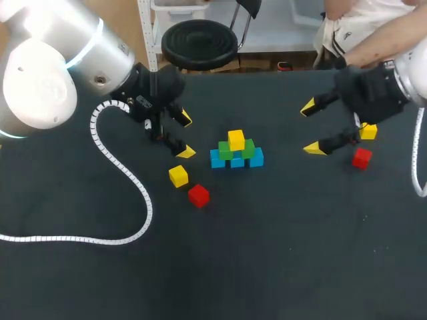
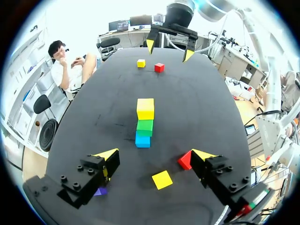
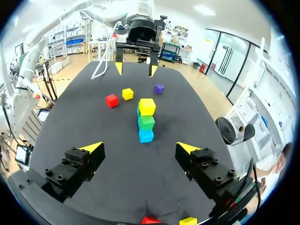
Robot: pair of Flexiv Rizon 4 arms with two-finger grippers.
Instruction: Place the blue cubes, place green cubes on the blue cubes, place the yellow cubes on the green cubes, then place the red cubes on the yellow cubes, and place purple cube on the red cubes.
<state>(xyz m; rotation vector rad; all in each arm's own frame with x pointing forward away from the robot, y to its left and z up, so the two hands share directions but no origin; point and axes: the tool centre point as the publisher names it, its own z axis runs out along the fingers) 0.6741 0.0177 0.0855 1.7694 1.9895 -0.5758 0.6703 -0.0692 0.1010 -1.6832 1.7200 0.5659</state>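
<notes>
So the left claw [image 1: 186,136] and right claw [image 1: 309,127] are both hanging wide open, pinching nothing. The stack [image 1: 237,152] (blue, green, one yellow on top) is sitting between them. A loose yellow cube [image 1: 178,175] and red cube [image 1: 198,195] are lying just beside the left claw.

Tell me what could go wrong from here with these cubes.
The top yellow cube straddles both green cubes, so another yellow likely has little room there and may slip off. The loose yellow cube and red cube lie close together; gripping one could bump the other. The purple cube sits right by the left pincer, which could nudge it when lowering.
</notes>
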